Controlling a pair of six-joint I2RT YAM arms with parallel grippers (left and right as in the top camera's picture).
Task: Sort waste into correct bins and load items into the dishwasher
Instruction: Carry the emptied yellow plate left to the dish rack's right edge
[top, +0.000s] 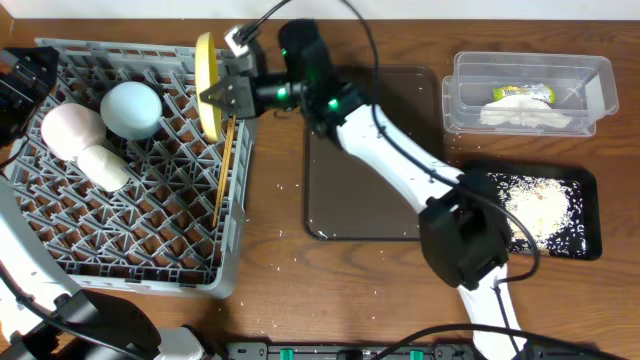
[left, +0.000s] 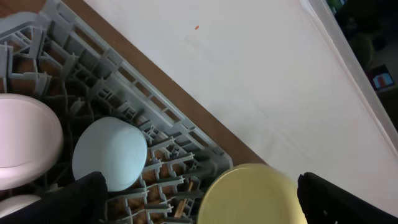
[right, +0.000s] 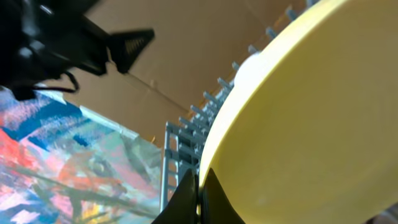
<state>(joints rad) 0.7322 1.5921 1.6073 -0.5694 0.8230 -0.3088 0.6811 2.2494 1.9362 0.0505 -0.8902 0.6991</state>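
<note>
Right wrist view is mostly a blurry wall of the round pale yellow plate (right: 311, 124), cut off on two sides. You can only just see the dark tips of the right pincer (right: 199, 196) clamped tight on its thin rim. From overhead the plate stands on edge at the far right corner of the grey plastic dish rack (top: 150, 235), and whether its lower rim actually sits between the pegs I can't tell.

The left pincer (left: 199, 205) is mostly out of shot. Two black fingers (left: 81, 199) poke in at the bottom corners of its own view, spread wide with nothing in them.

In the lattice rack: a smooth pale pink bowl (top: 72, 130) and a light blue bowl (top: 132, 108), both domed side up, a small white cup (top: 105, 167) on its side, and thin wooden chopsticks (top: 222, 170) along the right edge.

The right arm hides part of the dark brown serving tray (top: 360, 190) and a corner of the glossy black tray (top: 585, 235) holding pale crumbs (top: 535, 205). The clear tub (top: 600, 75) holds a crumpled yellow-green wrapper (top: 522, 94) on a white napkin (top: 530, 117). A few specks lie scattered on the wood-grain bench (top: 300, 290).
</note>
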